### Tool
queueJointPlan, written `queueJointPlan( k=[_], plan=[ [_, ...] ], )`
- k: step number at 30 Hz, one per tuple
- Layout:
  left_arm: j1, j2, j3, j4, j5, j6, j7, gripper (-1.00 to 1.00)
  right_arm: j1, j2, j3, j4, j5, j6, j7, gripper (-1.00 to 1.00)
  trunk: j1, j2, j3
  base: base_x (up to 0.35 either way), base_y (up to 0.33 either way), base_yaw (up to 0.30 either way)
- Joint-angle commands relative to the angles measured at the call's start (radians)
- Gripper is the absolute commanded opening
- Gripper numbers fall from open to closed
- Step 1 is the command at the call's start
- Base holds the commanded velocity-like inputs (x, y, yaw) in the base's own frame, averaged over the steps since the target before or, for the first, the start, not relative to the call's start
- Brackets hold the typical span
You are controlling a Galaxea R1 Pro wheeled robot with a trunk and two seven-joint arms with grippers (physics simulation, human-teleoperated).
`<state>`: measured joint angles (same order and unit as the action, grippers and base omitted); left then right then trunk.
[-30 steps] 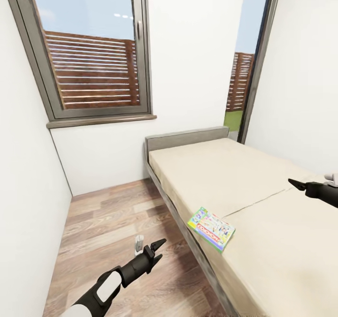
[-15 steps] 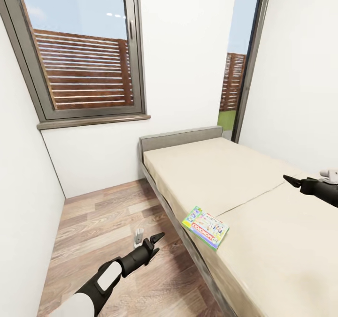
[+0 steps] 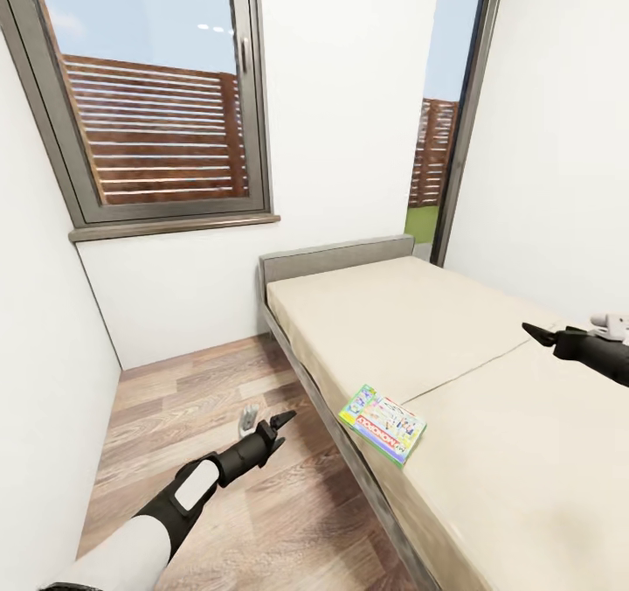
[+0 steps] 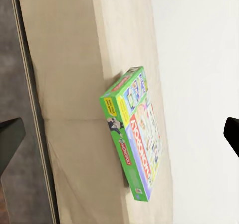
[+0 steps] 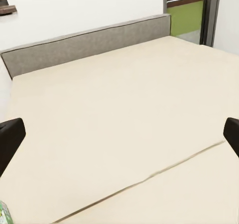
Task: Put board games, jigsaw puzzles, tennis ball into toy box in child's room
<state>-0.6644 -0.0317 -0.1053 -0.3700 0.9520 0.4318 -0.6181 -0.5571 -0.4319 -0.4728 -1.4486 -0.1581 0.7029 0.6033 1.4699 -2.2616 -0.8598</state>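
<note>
We're in a narrow room with white walls, a wood-plank floor (image 3: 218,416) and a big grey-framed window (image 3: 157,110) looking at a slatted brown fence. The bed (image 3: 454,346) has a plain beige mattress with a seam across it and a grey headboard (image 3: 336,257). One board game (image 3: 382,423), the green-white-red box, lies flat near the mattress edge closest to the floor. Our left hand (image 3: 278,424) hangs over the floor beside the bed, fingers spread wide in its wrist view, box between them. Our right hand (image 3: 535,333) floats above the mattress, well apart from the box, also spread.
</note>
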Motion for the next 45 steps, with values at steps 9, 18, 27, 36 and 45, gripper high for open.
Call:
queueJointPlan(
  k=[9,18,27,36,45],
  plan=[
    [-0.005,0.004,-0.004,0.003,0.009,0.006,0.001,1.00,0.000,0.020,-0.001,-0.018,-0.003,0.008,0.001,1.00,0.000,0.000,-0.001,0.000,0.000,0.000],
    [-0.008,0.000,-0.005,0.021,0.008,0.005,0.003,1.00,0.009,0.037,-0.001,-0.038,-0.001,0.008,0.001,1.00,0.000,0.000,-0.001,0.000,0.000,-0.005],
    [-0.010,-0.003,-0.005,0.038,0.007,-0.004,0.007,1.00,0.020,0.041,-0.002,-0.054,0.000,0.009,0.001,1.00,0.000,0.000,-0.001,0.000,0.000,-0.124],
    [-0.011,-0.003,-0.005,0.044,0.007,-0.010,0.010,1.00,0.024,0.042,-0.003,-0.061,0.000,0.009,0.001,1.00,0.000,0.000,-0.001,0.000,0.000,-0.236],
    [-0.012,-0.003,-0.005,0.046,0.007,-0.012,0.010,1.00,0.027,0.042,-0.003,-0.064,0.000,0.009,0.001,1.00,0.000,0.000,-0.001,0.000,0.000,-0.270]
  ],
)
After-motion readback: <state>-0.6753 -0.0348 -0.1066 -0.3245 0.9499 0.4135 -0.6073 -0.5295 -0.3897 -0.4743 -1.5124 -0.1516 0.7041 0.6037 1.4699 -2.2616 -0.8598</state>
